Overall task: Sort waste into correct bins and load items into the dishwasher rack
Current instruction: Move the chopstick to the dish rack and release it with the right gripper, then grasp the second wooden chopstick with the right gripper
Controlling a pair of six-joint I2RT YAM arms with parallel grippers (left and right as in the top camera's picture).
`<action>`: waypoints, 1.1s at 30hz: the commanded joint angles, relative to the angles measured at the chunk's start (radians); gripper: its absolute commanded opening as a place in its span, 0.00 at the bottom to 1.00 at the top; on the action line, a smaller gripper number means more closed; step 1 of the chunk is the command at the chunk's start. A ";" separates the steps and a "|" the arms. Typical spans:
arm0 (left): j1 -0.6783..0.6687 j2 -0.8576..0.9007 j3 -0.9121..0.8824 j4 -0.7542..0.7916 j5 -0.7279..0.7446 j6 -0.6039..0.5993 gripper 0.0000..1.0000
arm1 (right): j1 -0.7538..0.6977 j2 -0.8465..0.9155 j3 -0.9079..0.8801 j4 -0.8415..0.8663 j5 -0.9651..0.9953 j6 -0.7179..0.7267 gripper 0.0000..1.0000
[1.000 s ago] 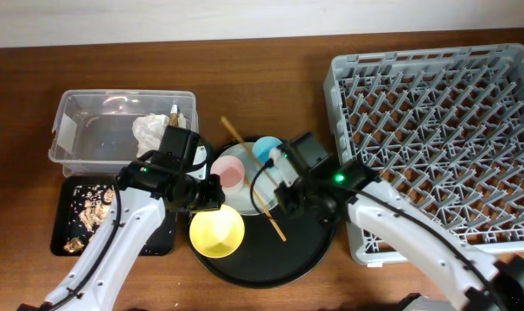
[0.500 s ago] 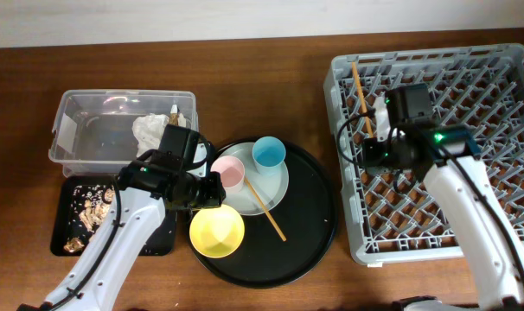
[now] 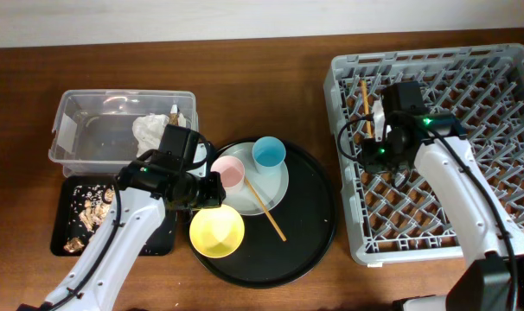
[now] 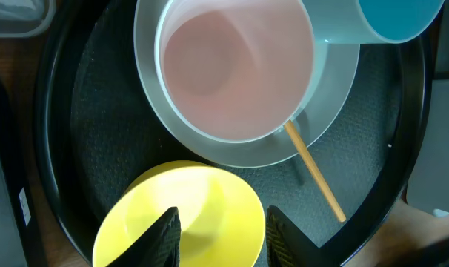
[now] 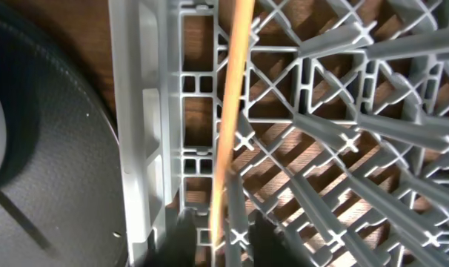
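Chopstick at the upper left of the dishwasher rack (image 3: 435, 53), at the right of the frame.
The chopstick (image 5: 230, 111) is seen between the right gripper's (image 5: 223, 236) fingers; whether it is clamped cannot be told. The left gripper (image 4: 221, 241) is held open above the yellow bowl's (image 4: 187, 200) rim, lower left on the round black tray (image 3: 309, 233).

So the non-task stuff is basically just three things; a dark brown wooden table (image 3: 158, 52) with visible grain running across the whole shot; a big round black tray (image 3: 314, 233) sitting on it around the middle, raised rim, matte pebbly floor up close; and a pale whitish wall strip (image 3: 245, 17) along the table's far edge.
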 commanded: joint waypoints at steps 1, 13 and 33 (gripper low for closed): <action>0.003 0.005 0.021 0.002 -0.003 -0.010 0.37 | -0.002 0.005 -0.005 -0.004 -0.061 0.004 0.45; 0.003 0.005 0.021 0.002 -0.003 -0.010 0.37 | 0.040 0.005 -0.005 -0.068 -0.406 -0.013 0.41; 0.260 0.005 0.021 -0.020 0.056 -0.010 0.37 | 0.665 0.011 -0.257 0.214 -0.151 0.079 0.51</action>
